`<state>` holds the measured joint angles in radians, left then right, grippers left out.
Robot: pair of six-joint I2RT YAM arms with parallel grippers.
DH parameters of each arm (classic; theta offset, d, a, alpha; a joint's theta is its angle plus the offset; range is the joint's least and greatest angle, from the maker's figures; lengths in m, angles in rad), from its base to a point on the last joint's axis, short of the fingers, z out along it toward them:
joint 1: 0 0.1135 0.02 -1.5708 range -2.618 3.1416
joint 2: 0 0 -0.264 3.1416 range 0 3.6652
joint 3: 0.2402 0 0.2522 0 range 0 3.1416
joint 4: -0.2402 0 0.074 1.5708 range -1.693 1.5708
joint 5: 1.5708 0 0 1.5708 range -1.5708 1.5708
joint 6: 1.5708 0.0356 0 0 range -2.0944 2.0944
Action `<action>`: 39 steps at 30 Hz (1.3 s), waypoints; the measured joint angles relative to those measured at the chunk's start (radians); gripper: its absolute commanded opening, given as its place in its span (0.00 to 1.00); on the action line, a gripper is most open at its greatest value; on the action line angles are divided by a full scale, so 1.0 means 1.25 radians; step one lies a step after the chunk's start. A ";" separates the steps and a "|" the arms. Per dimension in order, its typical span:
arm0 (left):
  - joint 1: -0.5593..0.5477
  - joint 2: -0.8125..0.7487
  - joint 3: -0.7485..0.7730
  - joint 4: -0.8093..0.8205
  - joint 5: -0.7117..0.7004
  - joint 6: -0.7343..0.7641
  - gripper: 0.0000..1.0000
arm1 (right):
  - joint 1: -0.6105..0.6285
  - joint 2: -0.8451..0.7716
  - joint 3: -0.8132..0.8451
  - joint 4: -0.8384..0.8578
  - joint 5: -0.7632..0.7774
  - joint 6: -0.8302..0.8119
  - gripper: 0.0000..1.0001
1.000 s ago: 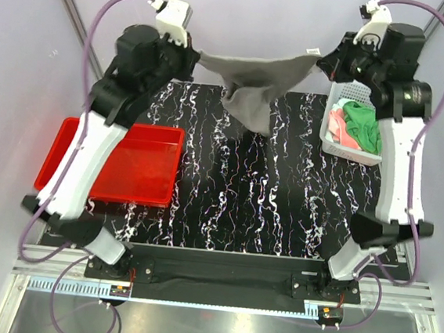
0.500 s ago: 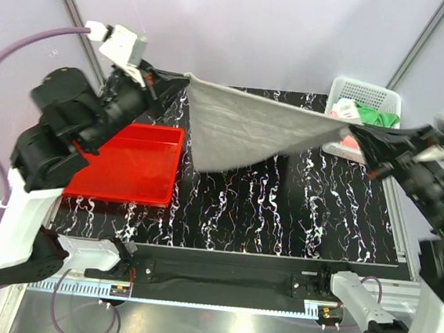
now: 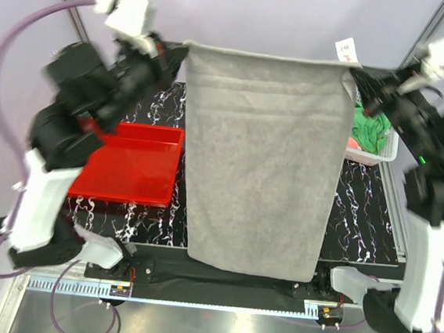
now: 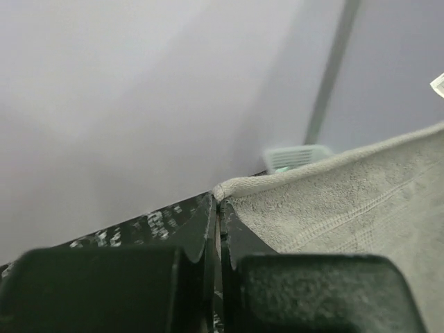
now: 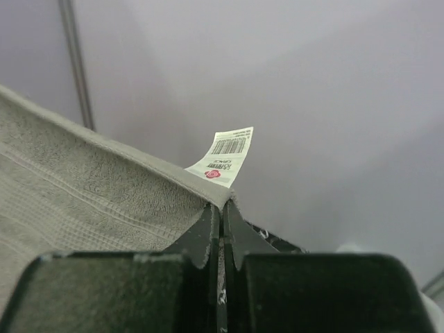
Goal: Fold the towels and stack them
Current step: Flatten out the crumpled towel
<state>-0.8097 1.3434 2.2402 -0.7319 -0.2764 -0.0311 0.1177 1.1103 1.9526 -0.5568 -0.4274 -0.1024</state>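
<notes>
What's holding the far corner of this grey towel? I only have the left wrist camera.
Observer: The right fingers are shut on the other top corner, just below a white barcode tag.
Operator: Is the towel stretched out or bunched up?
Observer: In the top view the grey towel hangs flat at full width, and its bottom edge covers the near edge of the table.
Operator: Where are the other towels?
Observer: A green towel and a pink towel lie in the white basket on the right, partly hidden by the grey one.
</notes>
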 measured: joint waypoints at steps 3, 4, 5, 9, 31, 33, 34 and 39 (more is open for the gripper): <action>0.073 0.089 0.002 0.024 -0.019 0.012 0.00 | -0.001 0.091 -0.041 0.038 0.046 -0.040 0.00; 0.101 0.127 0.002 0.034 -0.016 0.013 0.00 | -0.003 0.131 -0.041 0.050 0.058 -0.052 0.00; 0.133 0.167 0.003 0.047 -0.014 0.013 0.00 | -0.005 0.178 -0.035 0.064 0.063 -0.063 0.00; 0.237 0.324 0.004 0.106 0.022 0.018 0.00 | -0.023 0.392 0.027 0.102 0.054 -0.084 0.00; 0.341 0.570 -0.095 0.323 0.165 0.070 0.00 | -0.079 0.746 0.048 0.229 -0.068 -0.140 0.00; 0.340 0.548 -0.130 0.342 0.164 0.070 0.00 | -0.078 0.740 0.056 0.211 -0.065 -0.139 0.00; 0.338 0.526 -0.159 0.343 0.162 0.071 0.00 | -0.078 0.729 0.055 0.194 -0.061 -0.137 0.00; 0.277 0.335 -0.268 0.335 0.109 0.108 0.00 | -0.074 0.541 0.002 0.110 -0.035 -0.124 0.00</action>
<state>-0.4637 1.7626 1.9049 -0.3126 -0.1402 0.1043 0.0246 1.7866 1.9545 -0.4194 -0.4717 -0.2573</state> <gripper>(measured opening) 0.020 0.016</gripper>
